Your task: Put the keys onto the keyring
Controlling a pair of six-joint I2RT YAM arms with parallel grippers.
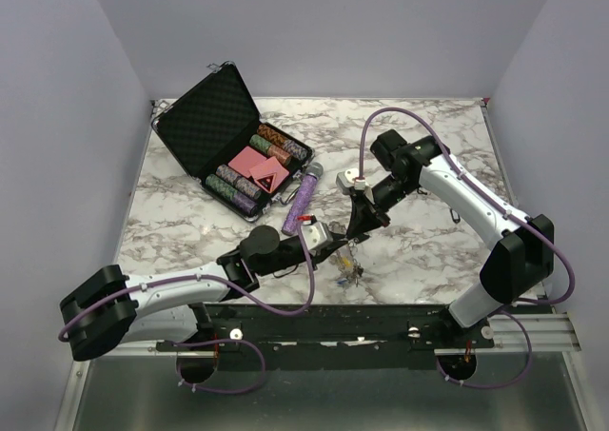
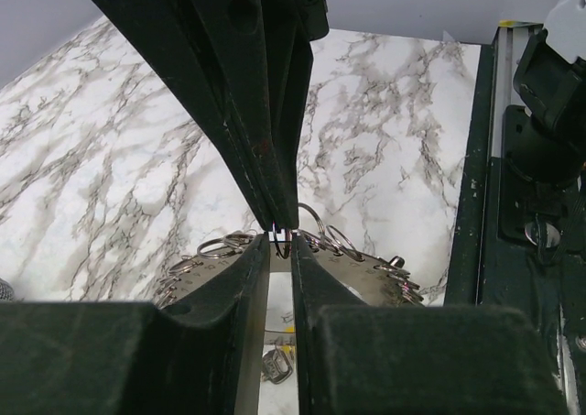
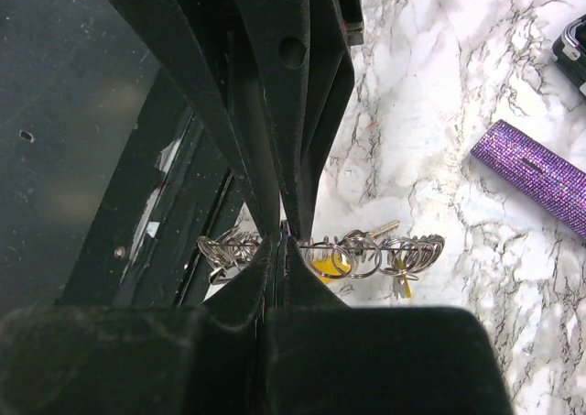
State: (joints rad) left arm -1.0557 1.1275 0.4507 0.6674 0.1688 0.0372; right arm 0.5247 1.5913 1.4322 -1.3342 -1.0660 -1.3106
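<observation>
The keyring (image 1: 350, 265) hangs well above the marble near the table's front edge, its keys (image 1: 353, 279) dangling below. In the left wrist view it is a flat numbered metal band (image 2: 377, 283) lined with small split rings, with a key (image 2: 277, 365) under it. Seen edge-on from the right wrist, the keyring (image 3: 403, 243) is a thin line with a yellow-capped key (image 3: 328, 266) behind. My right gripper (image 3: 282, 239) is shut on a small ring at the band's rim. My left gripper (image 2: 281, 244) comes from the opposite side, and its jaws, a narrow gap apart, hug that same ring.
An open black case (image 1: 211, 117) of poker chips and cards lies at the back left. A purple glittery tube (image 1: 301, 201) (image 3: 536, 172) lies just behind the grippers. The black mounting rail (image 1: 381, 319) (image 2: 481, 213) runs along the front edge, close to the keyring.
</observation>
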